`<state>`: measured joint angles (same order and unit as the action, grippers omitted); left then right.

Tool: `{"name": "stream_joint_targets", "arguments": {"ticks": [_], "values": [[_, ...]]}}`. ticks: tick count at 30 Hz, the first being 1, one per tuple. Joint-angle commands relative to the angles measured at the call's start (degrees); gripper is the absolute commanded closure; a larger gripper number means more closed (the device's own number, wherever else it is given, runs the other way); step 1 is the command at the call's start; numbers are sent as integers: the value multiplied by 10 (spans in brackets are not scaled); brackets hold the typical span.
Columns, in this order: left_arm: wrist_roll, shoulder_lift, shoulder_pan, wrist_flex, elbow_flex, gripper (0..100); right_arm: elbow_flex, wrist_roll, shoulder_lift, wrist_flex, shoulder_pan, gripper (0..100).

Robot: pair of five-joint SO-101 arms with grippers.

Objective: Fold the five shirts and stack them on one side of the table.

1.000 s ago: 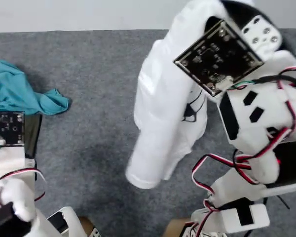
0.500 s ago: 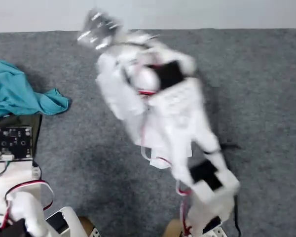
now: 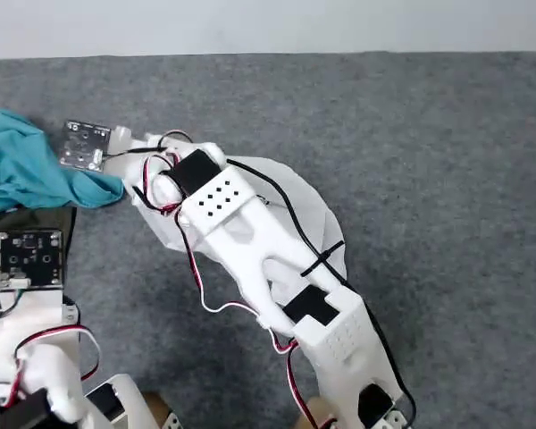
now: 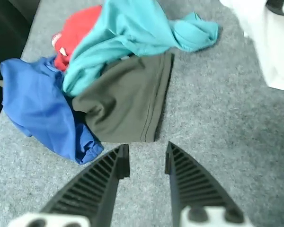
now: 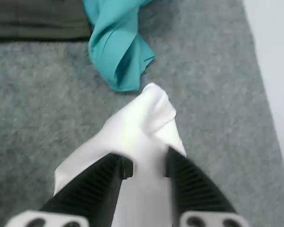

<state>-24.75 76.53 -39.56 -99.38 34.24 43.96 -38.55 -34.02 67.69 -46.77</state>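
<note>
Surface (image 3: 447, 161): grey, felt-like covering with a fine nap.

White shirt (image 3: 297, 204): soft, smooth fabric lying crumpled on the surface left of centre. It sits partly beneath the right arm (image 3: 268, 259), which stretches diagonally across it. One end is gathered into a rounded, lifted fold (image 5: 149, 111).

Right tool (image 5: 146, 163): black ribbed fingers opening at the white shirt, with that fold between them. White cloth fills the space between the jaws. The tip of the fold lies just beside the nearest corner of the teal shirt (image 5: 118, 52). Contact between the two cannot be confirmed.

Left tool (image 4: 146, 158): black fingers with ridged inner faces, spread apart. Bare grey surface is visible between them and nothing is gripped. It hangs above the surface, just short of the hem of the dark olive shirt (image 4: 125, 99).

Shirt pile, at the left side of the surface, all unfolded:
- The teal shirt is thin and drapey, lying across the top of the pile with one pointed corner trailing out towards the white shirt.
- Red shirt (image 4: 75, 30), bunched and partly covered by the teal one.
- Blue shirt (image 4: 35, 106), heavily wrinkled, at the outer edge of the pile with a rolled lower edge.
- The dark olive shirt is the flattest of the four, showing a straight stitched hem and a few creases. It touches both the teal and the blue shirts.
</note>
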Motion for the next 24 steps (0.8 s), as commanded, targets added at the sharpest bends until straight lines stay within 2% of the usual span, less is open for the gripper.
{"name": "stream_joint_targets", "arguments": {"ticks": [1, 6, 12, 17, 24], "values": [[-4, 2, -4, -10, 0, 863, 7, 38, 76, 26, 0, 720], [-4, 2, -4, -10, 3, 863, 7, 43, 145, 73, 10, 719], [-4, 2, -3, -10, 4, 863, 7, 46, 164, 164, 64, 719], [-4, -1, -3, -10, 4, 863, 4, 115, 163, 243, 134, 720], [-4, 1, -3, -9, 28, 863, -6, 148, 145, 352, 181, 722]]}}
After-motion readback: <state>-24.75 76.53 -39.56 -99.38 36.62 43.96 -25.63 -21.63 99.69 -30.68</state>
